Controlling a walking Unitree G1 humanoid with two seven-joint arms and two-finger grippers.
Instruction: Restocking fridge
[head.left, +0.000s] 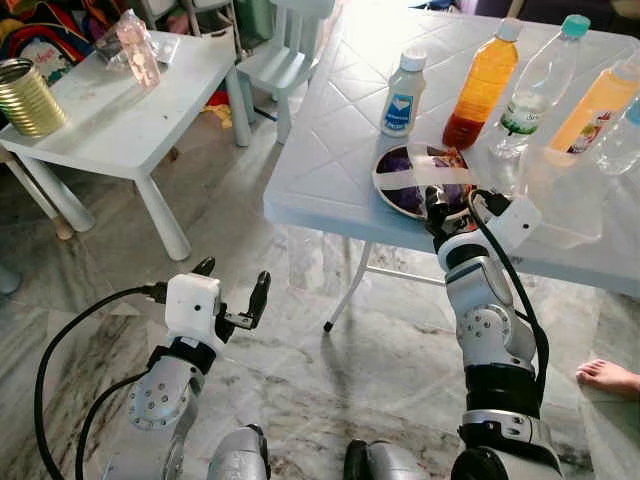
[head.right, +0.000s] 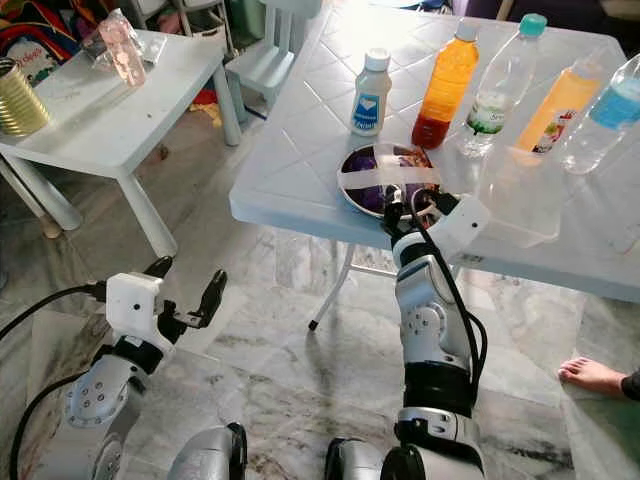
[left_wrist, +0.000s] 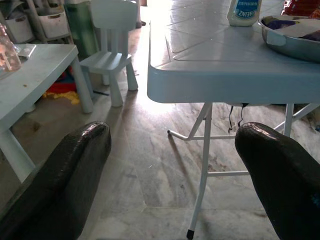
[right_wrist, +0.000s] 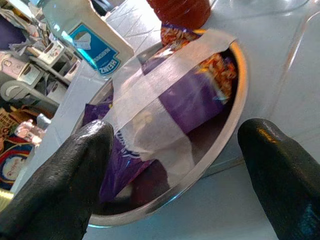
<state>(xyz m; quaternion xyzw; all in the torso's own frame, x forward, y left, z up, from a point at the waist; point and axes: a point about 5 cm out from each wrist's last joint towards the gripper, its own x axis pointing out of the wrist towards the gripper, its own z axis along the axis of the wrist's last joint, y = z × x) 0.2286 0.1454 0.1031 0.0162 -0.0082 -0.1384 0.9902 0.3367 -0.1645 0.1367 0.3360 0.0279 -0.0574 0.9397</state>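
- Step in hand: pick-up. The right gripper (right_wrist: 165, 165) hovers with fingers spread wide over the near rim of the taped metal bowl (head.left: 425, 180), which sits on the table (head.left: 320, 170) at 6 o'clock from the orange bottle (head.left: 480, 85).
- Left gripper (head.left: 232, 295) idles wide open over the floor.
- Next move, as judged: lower and close on the bowl's rim.

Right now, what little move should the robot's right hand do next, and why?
Probably ease forward and close on the near rim of the metal bowl. The right gripper sits open right at that rim, fingers either side, nothing held yet. The taped purple snack packet lies inside the bowl.
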